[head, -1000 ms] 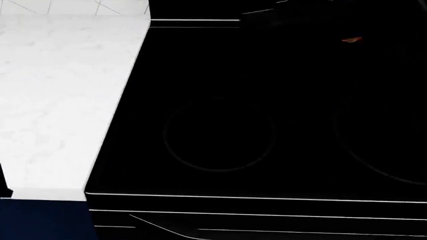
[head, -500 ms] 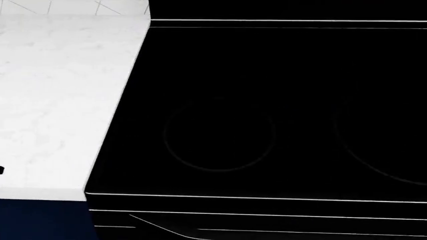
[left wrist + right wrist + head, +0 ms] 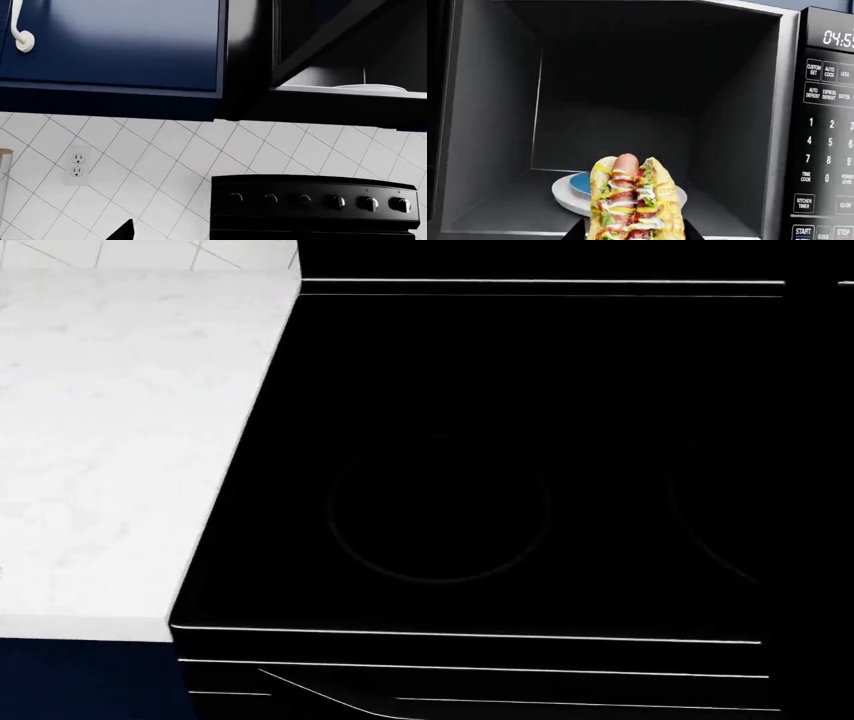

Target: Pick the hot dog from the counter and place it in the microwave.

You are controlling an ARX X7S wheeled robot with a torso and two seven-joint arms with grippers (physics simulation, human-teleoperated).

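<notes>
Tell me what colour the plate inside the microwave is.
Blue centre with a white rim; the plate shows best in the right wrist view, behind the hot dog.

"START", seemingly "04:5" on microwave point(image 3: 827, 125)

Very little of the robot's body shows. In the right wrist view, two matte black fingers point(image 3: 578, 231) of the right hand point(image 3: 635, 232) rise from the lower edge as plain, sloping wedges without markings, screws or cables. In the left wrist view, the left hand shows only one black, sharply pointed fingertip point(image 3: 125, 231). In the head view, a featureless black arm section point(image 3: 817, 490) fills the right edge.
</notes>
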